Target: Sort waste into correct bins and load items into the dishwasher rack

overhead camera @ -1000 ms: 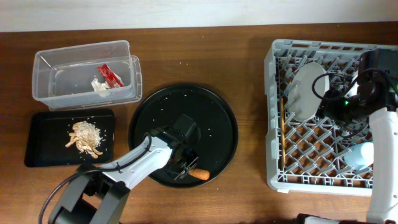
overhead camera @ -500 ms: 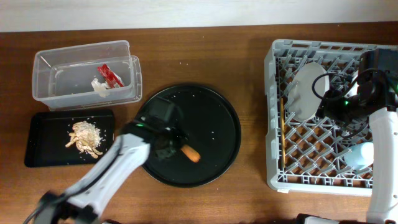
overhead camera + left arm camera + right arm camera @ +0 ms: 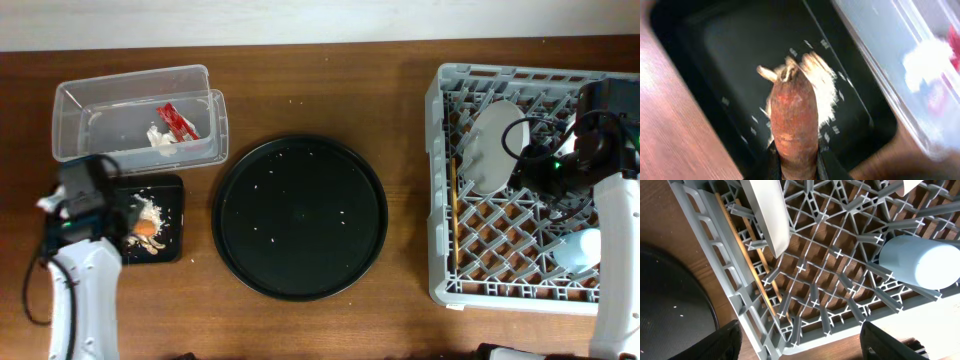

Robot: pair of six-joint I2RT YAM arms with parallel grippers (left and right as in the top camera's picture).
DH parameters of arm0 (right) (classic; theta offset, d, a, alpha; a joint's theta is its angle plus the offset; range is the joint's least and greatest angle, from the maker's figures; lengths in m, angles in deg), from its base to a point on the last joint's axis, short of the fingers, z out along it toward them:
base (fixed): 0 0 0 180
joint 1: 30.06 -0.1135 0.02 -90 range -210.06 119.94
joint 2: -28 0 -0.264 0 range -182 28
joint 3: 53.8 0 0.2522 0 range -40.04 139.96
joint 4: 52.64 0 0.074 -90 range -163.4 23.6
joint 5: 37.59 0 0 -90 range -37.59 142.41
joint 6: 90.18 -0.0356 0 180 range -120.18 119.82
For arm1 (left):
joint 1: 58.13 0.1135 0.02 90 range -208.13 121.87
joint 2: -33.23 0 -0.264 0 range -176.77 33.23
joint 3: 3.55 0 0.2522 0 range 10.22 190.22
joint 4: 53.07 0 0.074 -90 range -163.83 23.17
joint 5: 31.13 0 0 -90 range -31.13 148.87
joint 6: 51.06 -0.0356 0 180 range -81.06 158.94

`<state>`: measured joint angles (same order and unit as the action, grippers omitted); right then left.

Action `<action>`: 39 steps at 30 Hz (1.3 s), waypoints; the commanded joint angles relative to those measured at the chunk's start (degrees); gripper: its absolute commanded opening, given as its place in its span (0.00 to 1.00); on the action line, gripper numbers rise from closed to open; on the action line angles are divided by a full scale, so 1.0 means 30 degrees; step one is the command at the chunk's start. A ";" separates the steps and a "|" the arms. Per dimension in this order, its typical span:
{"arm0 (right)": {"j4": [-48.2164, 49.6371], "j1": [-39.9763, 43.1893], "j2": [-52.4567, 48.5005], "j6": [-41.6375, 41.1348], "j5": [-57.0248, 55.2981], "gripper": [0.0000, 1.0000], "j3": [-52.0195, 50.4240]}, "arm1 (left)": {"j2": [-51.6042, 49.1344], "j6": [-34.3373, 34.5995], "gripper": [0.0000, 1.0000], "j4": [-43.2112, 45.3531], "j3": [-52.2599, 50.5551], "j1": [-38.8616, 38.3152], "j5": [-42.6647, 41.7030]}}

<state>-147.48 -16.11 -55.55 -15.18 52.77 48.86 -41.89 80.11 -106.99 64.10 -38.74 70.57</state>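
Toward the lower left of the overhead view, the left gripper [image 3: 798,170] pinches the small orange carrot [image 3: 794,115] above the shallow black rectangular tray [image 3: 730,55], over the beige flaky food scraps [image 3: 822,92]. A good release would be low and well inside the rim, so the carrot cannot roll onto the desk [image 3: 300,90]. Blur and the frame's bottom edge hide the fingertips, and the carrot's height above the tray is unclear. At the right, the right gripper [image 3: 802,332], fingers spread, hangs over the large square light-grey plastic rack [image 3: 710,245].

The left arm [image 3: 82,285] reaches up from the near edge, its tool [image 3: 796,167] clamped on a small orange carrot [image 3: 794,117]. The right arm [image 3: 618,245] bends leftward, its tool [image 3: 800,330] with fingers spread wide.
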 commanded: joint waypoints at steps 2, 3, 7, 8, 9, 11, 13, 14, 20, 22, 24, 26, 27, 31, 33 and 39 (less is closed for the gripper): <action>-0.0051 0.0087 0.0066 -0.0138 0.0168 0.75 -0.0117 | -0.1297 -0.0321 0.01 0.1253 0.0255 0.2295 0.0903; -0.0051 0.0087 0.0066 -0.0138 0.0168 0.75 -0.0117 | -0.2222 -0.0321 0.01 0.1581 0.0255 0.2688 0.0903; 0.0015 0.0087 0.0066 -0.0138 0.0168 0.75 -0.0117 | -0.5064 -0.0321 0.01 0.2368 0.0255 0.3184 0.0903; 0.0022 0.0087 0.0066 -0.0138 0.0168 0.75 -0.0117 | -0.5697 -0.0321 0.02 0.2557 0.0255 0.3264 0.0903; 0.0022 0.0087 0.0066 -0.0138 0.0168 0.75 -0.0117 | -0.6375 -0.0321 0.02 0.2769 0.0255 0.3351 0.0903; 0.0022 0.0087 0.0066 -0.0138 0.0168 0.75 -0.0117 | -0.7315 -0.0321 0.03 0.3016 0.0255 0.3534 0.0903; 0.0022 0.0087 0.0066 -0.0138 0.0168 0.75 -0.0117 | -0.7825 -0.0321 0.15 0.3060 0.0255 0.3628 0.0903; 0.0029 0.0087 0.0066 -0.0138 0.0168 0.75 -0.0117 | -0.7839 -0.0321 0.19 0.3067 0.0255 0.3628 0.0882; 0.0029 0.0087 0.0066 -0.0131 0.0168 0.76 -0.0117 | -0.7264 -0.0780 0.61 0.1020 0.2754 0.3628 -0.0678; 0.0051 0.0087 0.0066 -0.0138 0.0182 0.83 -0.0117 | -0.6688 -0.1319 0.64 -0.0306 0.4218 0.3555 -0.0721; 0.0350 0.0087 0.0066 -0.0124 0.0670 0.87 -0.0117 | -0.5952 -0.2222 0.65 -0.1020 0.5413 0.3249 -0.1574; 0.1027 0.0087 0.0066 0.0481 0.2455 0.90 -0.0117 | -0.4976 -0.4299 0.69 -0.0998 0.6186 0.2033 -0.3650; 0.1355 0.0080 0.0058 0.0903 0.3738 0.91 -0.0117 | -0.4736 -0.5093 0.72 -0.1005 0.6317 0.1341 -0.4437; 0.2033 -0.1479 -0.0255 0.3359 0.6164 0.98 -0.0117 | -0.4699 -0.8335 0.99 -0.1887 0.6346 -0.3570 -0.5974; 0.1574 -0.2484 -0.0583 0.4532 0.5974 0.99 -0.0117 | -0.4852 -1.0404 0.99 -0.3024 0.6346 -0.5901 -0.5982; -0.0393 -0.3147 -0.1027 0.4277 0.4335 0.99 -0.0182 | -0.4918 -1.1985 0.99 -1.1642 0.6579 -0.7766 -0.6273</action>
<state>-145.75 -25.40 -58.61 -3.09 67.46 48.86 -56.40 47.26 -136.04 83.25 -63.30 52.59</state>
